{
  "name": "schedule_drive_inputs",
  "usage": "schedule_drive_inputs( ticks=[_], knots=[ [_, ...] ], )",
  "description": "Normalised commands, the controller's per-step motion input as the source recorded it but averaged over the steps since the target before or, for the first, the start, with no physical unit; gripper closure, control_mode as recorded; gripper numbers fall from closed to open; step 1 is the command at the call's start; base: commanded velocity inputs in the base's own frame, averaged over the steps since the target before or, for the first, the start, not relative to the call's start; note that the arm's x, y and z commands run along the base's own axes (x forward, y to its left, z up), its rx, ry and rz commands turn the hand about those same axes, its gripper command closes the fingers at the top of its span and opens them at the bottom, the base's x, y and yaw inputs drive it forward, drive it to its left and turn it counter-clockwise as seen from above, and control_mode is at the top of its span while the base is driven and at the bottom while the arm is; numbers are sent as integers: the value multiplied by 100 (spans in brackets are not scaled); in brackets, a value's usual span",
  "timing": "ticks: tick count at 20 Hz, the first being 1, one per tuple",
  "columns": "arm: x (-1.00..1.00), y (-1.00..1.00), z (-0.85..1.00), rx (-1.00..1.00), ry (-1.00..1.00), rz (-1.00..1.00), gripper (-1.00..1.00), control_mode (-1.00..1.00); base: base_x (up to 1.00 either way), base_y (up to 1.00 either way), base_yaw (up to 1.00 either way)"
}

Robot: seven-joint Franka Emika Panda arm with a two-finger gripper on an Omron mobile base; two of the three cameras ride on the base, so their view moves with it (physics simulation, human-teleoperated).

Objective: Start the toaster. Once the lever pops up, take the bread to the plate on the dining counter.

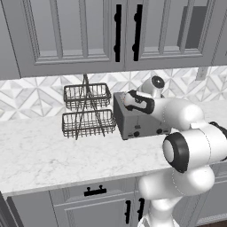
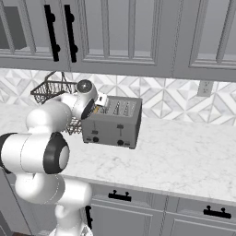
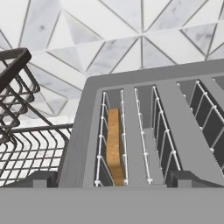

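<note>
So, going left to right: wire basket rack [image 3: 19, 127] sits off to the fingers' left, then the bread [image 3: 114, 144] is standing down in the toaster [image 2: 113, 122] slot right under the spread, empty fingers [image 3: 111, 183], probably lined up to pull it out once it's popped.

I count one toaster [image 2: 112, 122] with four slots, and one slice of bread [image 3: 114, 146] standing in the leftmost slot. One two-tier wire basket rack [image 1: 87, 111] stands beside it on one marble surface [image 2: 184, 156]. One wall outlet [image 2: 205, 87] sits on the backsplash.
</note>
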Motion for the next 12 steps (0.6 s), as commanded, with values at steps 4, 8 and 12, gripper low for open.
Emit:
schedule_drive_inputs(
  ticks=[4,8,12],
  knots=[
    [0,0,0,0,0,0,-100,-100,0,0,0],
    [0,0,0,0,0,0,-100,-100,0,0,0],
    [0,0,0,0,0,0,-100,-100,0,0,0]
  ],
)
